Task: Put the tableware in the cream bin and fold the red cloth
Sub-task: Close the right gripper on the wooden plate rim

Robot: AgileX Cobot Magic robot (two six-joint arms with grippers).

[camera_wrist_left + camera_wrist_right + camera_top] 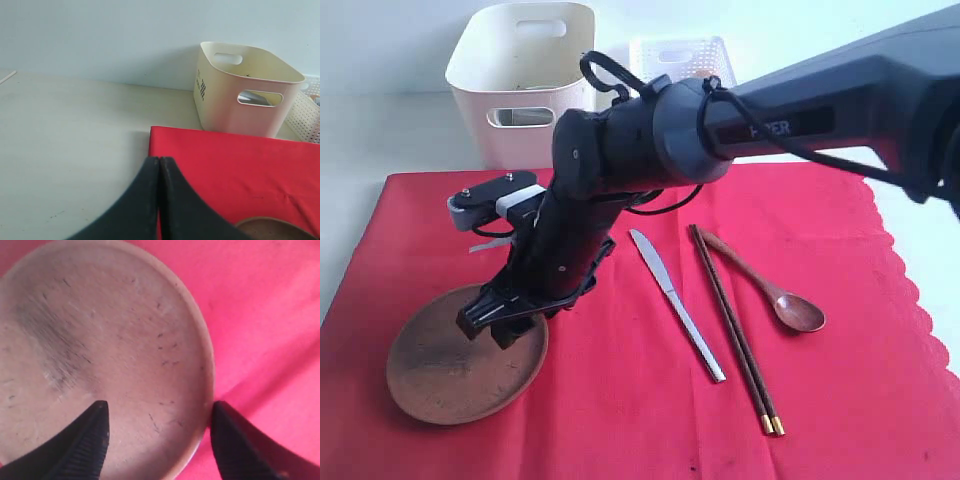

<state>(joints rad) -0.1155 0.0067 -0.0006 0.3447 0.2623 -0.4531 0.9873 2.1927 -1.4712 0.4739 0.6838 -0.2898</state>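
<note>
Spreads right claw (159, 410) wide astride the rim of one round brown wooden plate (450, 370), near-left on the large red cloth (620, 430). Holds left claw (159, 162) pinched shut, empty. Alongside: one silver knife (675, 300), two dark gold-tipped chopsticks (730, 325), one dark wooden spoon (770, 290), all lengthwise far-to-near, gold tips nearest. One cream plastic bin (520, 145) behind.

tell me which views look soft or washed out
Right wrist view: round wooden plate soft from closeness, red cloth washed pinkish. Left wrist view: cream bin crisp, shut left gripper dark. Exterior view: evenly lit, knife fairly sharp.
</note>
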